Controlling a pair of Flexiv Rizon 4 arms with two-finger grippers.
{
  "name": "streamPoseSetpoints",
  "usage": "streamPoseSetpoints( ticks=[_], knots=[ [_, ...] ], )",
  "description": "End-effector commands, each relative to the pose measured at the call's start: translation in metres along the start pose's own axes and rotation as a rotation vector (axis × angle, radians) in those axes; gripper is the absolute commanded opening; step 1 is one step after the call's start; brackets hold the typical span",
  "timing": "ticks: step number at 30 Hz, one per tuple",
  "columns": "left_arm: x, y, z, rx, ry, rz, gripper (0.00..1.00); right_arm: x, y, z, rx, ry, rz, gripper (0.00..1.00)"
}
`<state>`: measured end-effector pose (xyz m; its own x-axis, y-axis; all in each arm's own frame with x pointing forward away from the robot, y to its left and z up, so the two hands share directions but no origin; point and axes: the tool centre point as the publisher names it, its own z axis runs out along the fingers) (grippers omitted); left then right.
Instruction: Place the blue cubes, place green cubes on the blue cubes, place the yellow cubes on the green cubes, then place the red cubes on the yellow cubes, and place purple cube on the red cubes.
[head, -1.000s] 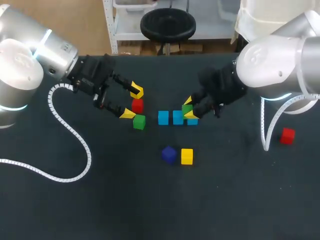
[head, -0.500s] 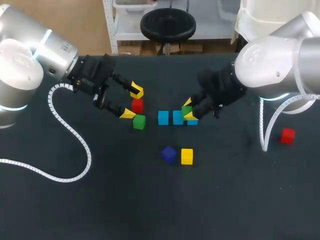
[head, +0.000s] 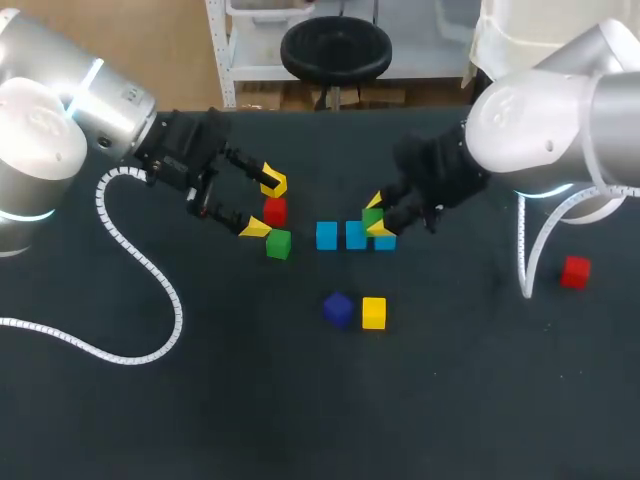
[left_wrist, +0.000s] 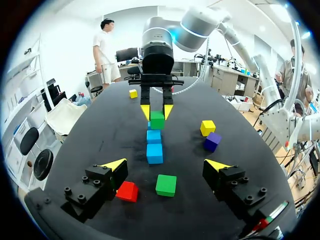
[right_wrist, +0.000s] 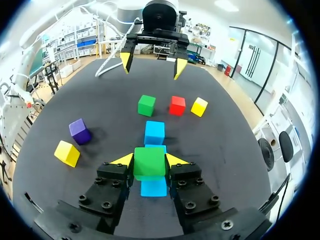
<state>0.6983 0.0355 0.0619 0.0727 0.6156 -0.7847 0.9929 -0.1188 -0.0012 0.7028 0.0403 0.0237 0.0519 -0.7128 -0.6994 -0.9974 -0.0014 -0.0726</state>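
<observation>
Red cube (head: 275, 210) and a loose green cube (head: 278, 244) lie at the left, just by the left gripper (head: 263, 206), whose fingers stand wide apart with nothing in them. To the right, three blue cubes (head: 326, 235) form a row. At its right end the right gripper (head: 377, 217) is clamped on a second green cube (right_wrist: 149, 162), over the gap between the middle and end blue cubes; whether they touch I cannot tell. Placing it well likely means squaring the edges, lowering until the faces meet, then parting the fingers slightly and lifting straight, so the row is not nudged.
</observation>
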Motion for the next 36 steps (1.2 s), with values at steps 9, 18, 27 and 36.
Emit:
streamPoseSetpoints(
  ticks=[9,18,27,36],
  knots=[
    [0.0005,0.0018,0.0,0.004,0.0,0.001,1.0,0.0005,-0.0036,0.0038,-0.005,0.001,0.008,0.0],
    [0.0005,0.0018,0.0,0.004,0.0,0.001,1.0,0.0012,-0.0035,0.005,-0.007,0.004,0.012,0.0],
    [0.0005,0.0018,0.0,0.004,0.0,0.001,1.0,0.0024,-0.0052,0.0049,-0.001,0.002,0.016,0.0],
    [0.0005,0.0018,0.0,0.004,0.0,0.001,1.0,0.004,-0.0068,0.0046,0.002,0.001,0.023,0.0]
  ],
)
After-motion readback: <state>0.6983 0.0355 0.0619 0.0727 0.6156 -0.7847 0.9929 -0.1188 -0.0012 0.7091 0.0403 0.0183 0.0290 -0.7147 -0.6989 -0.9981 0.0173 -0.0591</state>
